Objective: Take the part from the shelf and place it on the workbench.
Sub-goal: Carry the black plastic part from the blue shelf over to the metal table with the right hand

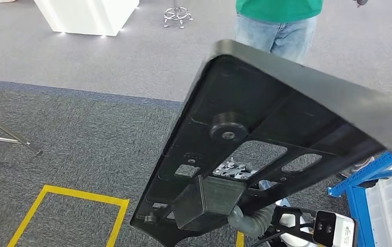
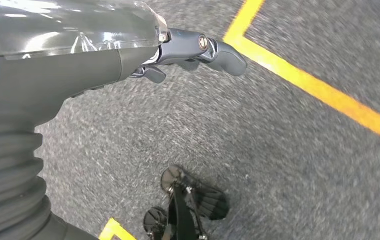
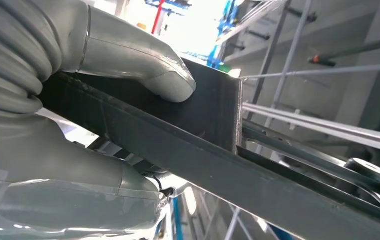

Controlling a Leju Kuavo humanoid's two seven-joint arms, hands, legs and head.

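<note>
Currently the carrying step looks to be in hand: the right hand, at the lower middle of the head view, grips a boxy block on the underside of a large black moulded plastic part, which is lifted off any surface and tilts across the centre and right of that frame. In the right wrist view the grey thumb presses flat on the block. The left hand holds nothing, fingers loosely extended above grey carpet with a yellow floor line. A person in jeans stands at the upper middle. A blue bin at the lower right edge seems to hold a pale tray, though it is cropped. The next move probably calls for finding the workbench and lowering the part level.
</note>
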